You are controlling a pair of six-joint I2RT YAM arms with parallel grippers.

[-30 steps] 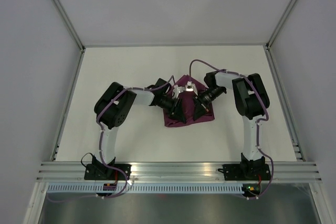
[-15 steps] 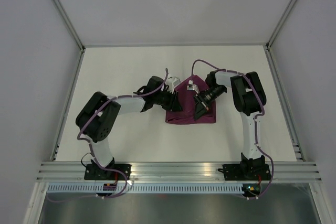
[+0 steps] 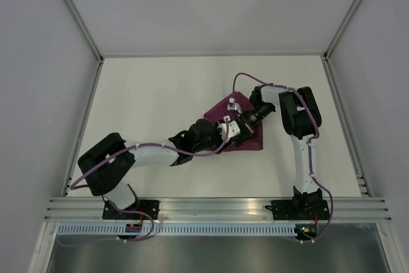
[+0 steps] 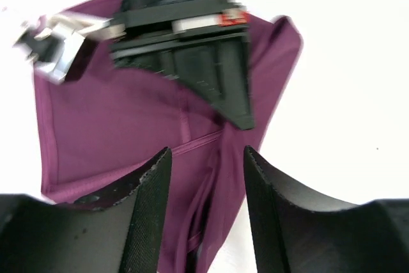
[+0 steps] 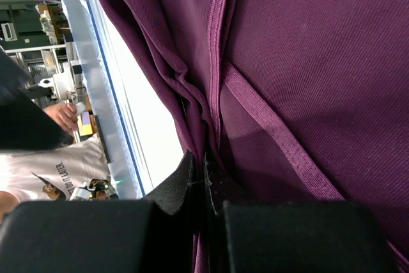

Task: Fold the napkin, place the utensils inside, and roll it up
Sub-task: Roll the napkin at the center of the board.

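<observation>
The napkin (image 3: 251,142) lies folded just right of the table's (image 3: 147,94) middle, with bare tabletop on all 4 sides. The right gripper (image 5: 204,165) is pinched tight on its bunched folds. The left gripper (image 4: 206,158) hovers over the cloth, jaws apart, crowding the right one.

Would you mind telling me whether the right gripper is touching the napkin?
Touching. In the right wrist view, the right gripper is shut on a fold of the napkin, with the cloth pinched in its grip.
</observation>
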